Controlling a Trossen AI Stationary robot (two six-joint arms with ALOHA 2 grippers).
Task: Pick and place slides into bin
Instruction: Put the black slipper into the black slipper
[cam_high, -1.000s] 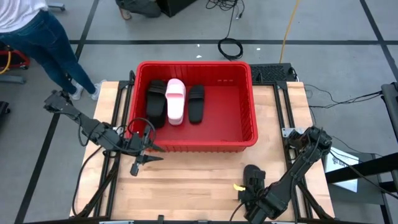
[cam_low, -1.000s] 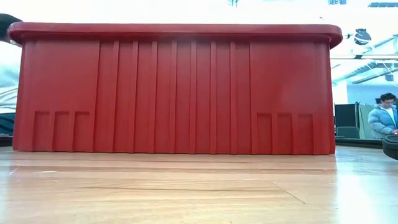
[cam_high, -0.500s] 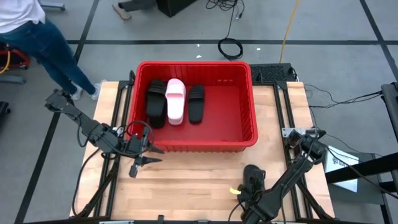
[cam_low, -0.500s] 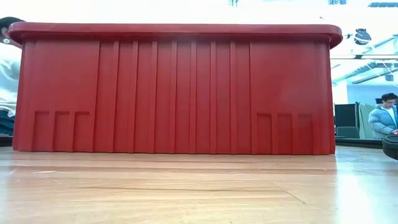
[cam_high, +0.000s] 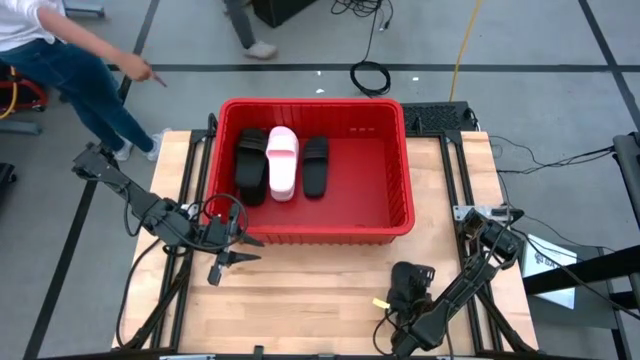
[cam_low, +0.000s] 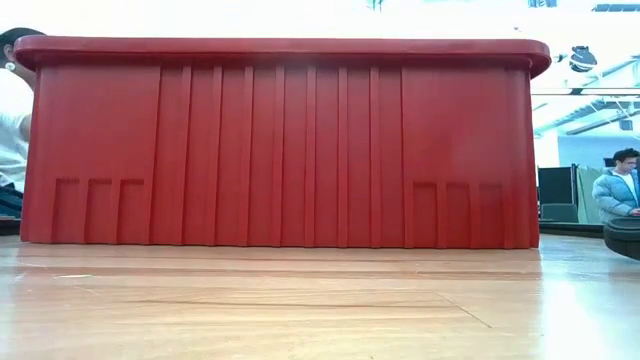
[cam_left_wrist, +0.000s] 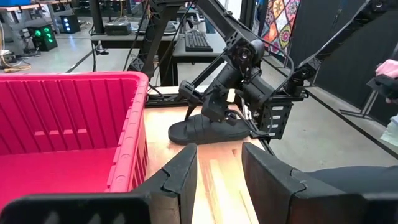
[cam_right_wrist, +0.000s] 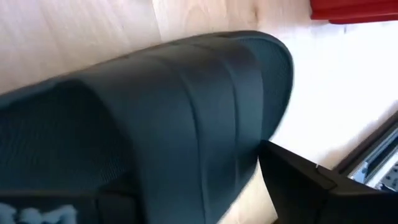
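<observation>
Step in hand: the right claw is low over a black slide on the worktop, near its front right corner; I judge this to be the approach just before the grasp.
Right claw: fingers about half open, nothing held. In its own wrist view the broad strap fills the picture and one dark finger sits just beside the sandal's edge.
Left claw: the left claw hovers just outside the bin's front left corner, fingers partly apart and empty. It waits.
Bin: the red bin stands at the back middle of the worktop. Three slides lie side by side in its left half: black, pale pink, black. The right half is bare floor.
Doing it well: get one finger under or inside the strap and the other outside it, then close squarely. A pinch on the rounded sole edge would likely slip.
Poor view: whether a finger already touches the slide I cannot tell, since the arm covers it from above.
Carry: lift well clear of the bin's rolled rim before crossing, and release over the bare right half.
Watch for: the sandal swinging from its strap and catching the rim.
</observation>
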